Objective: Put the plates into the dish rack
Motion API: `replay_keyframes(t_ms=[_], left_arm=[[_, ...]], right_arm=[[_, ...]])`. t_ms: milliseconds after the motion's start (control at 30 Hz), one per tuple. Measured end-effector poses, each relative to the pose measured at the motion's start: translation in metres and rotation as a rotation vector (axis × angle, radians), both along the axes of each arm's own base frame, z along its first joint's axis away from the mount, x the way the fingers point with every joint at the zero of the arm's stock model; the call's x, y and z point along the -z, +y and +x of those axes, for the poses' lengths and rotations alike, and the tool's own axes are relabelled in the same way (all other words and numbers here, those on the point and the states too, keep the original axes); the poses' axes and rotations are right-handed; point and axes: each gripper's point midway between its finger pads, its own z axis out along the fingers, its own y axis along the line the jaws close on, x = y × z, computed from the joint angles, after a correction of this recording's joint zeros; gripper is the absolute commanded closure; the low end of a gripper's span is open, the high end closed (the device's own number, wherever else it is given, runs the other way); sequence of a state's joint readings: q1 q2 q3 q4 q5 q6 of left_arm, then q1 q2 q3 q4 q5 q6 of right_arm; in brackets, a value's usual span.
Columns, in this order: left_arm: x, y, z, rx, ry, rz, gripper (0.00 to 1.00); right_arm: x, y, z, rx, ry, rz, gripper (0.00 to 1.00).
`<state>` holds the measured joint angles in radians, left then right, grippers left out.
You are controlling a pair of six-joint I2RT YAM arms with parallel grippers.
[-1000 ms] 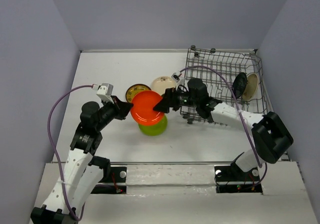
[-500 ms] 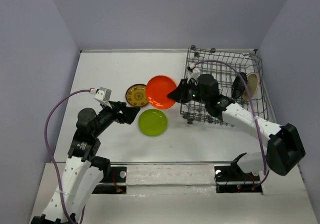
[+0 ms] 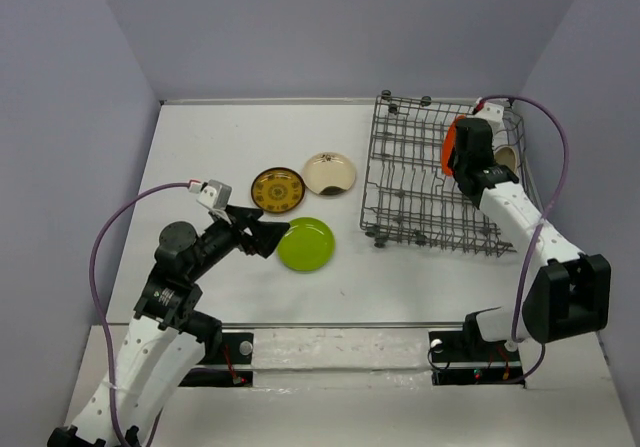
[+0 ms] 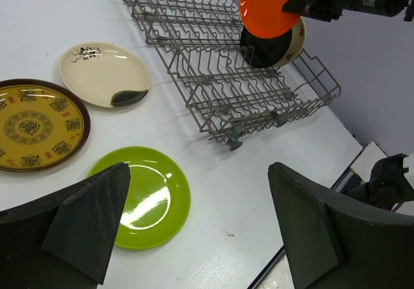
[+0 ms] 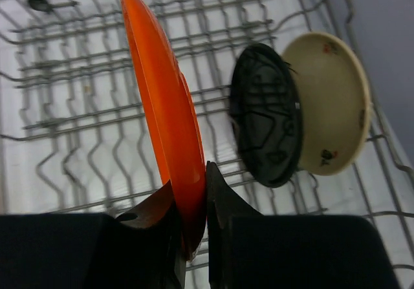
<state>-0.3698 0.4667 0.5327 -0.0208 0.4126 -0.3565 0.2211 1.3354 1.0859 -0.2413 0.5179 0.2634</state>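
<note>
My right gripper (image 5: pixel 194 202) is shut on the lower rim of the orange plate (image 5: pixel 162 108), held on edge above the dish rack (image 5: pixel 77 127). Just to its right a black plate (image 5: pixel 265 114) and a cream plate (image 5: pixel 326 101) stand upright in the rack. From above, the orange plate (image 3: pixel 450 145) hangs over the right part of the rack (image 3: pixel 420 182). My left gripper (image 3: pixel 272 237) is open and holds nothing, beside the lime green plate (image 3: pixel 305 244). The brown plate with the gold pattern (image 3: pixel 277 190) and a cream plate with a dark mark (image 3: pixel 330 172) lie flat on the table.
The rack's left rows of tines (image 4: pixel 194 56) stand bare. Pale grey walls close off the table behind and at both sides. The table's near edge (image 4: pixel 310 237) runs under my left arm (image 4: pixel 197 172).
The orange plate passed from the left gripper to the right one, which carried it right and back over the rack. The left gripper opened and drew back beside the green plate.
</note>
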Motion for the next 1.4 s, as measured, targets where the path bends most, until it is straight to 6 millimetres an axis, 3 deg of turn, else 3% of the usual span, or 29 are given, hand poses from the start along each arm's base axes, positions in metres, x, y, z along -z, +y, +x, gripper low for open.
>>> replay_keyframes(t_ms=[167, 267, 533, 833, 1100, 1200, 1267, 1300, 1400], left_arm=[[-0.001, -0.005, -0.005, 0.021, -0.005, -0.001, 0.01], [0.001, -0.006, -0.007, 0.023, 0.002, 0.003, 0.01], [0.004, -0.008, -0.009, 0.029, 0.015, 0.01, 0.01], [0.005, -0.007, -0.008, 0.021, 0.016, 0.011, 0.01], [0.009, -0.006, -0.005, 0.006, 0.032, 0.02, 0.01], [0.012, -0.005, -0.004, 0.0, 0.042, 0.026, 0.01], [0.013, -0.005, -0.003, -0.004, 0.047, 0.029, 0.01], [0.014, -0.004, -0.003, -0.006, 0.052, 0.031, 0.01], [0.018, -0.004, -0.001, -0.011, 0.065, 0.038, 0.01]], right_arm=[[0.037, -0.046, 0.003, 0.112, 0.141, -0.107, 0.93], [0.051, -0.059, 0.002, 0.137, 0.195, -0.139, 0.93], [0.066, -0.06, 0.012, 0.12, 0.251, -0.167, 0.93], [0.067, -0.05, 0.027, 0.068, 0.249, -0.144, 0.93], [0.102, -0.046, 0.032, 0.041, 0.334, -0.144, 0.92], [0.104, -0.045, 0.033, 0.038, 0.337, -0.141, 0.8], [0.105, -0.044, 0.033, 0.038, 0.337, -0.138, 0.65], [0.105, -0.044, 0.033, 0.038, 0.336, -0.135, 0.52], [0.106, -0.042, 0.034, 0.038, 0.333, -0.123, 0.42]])
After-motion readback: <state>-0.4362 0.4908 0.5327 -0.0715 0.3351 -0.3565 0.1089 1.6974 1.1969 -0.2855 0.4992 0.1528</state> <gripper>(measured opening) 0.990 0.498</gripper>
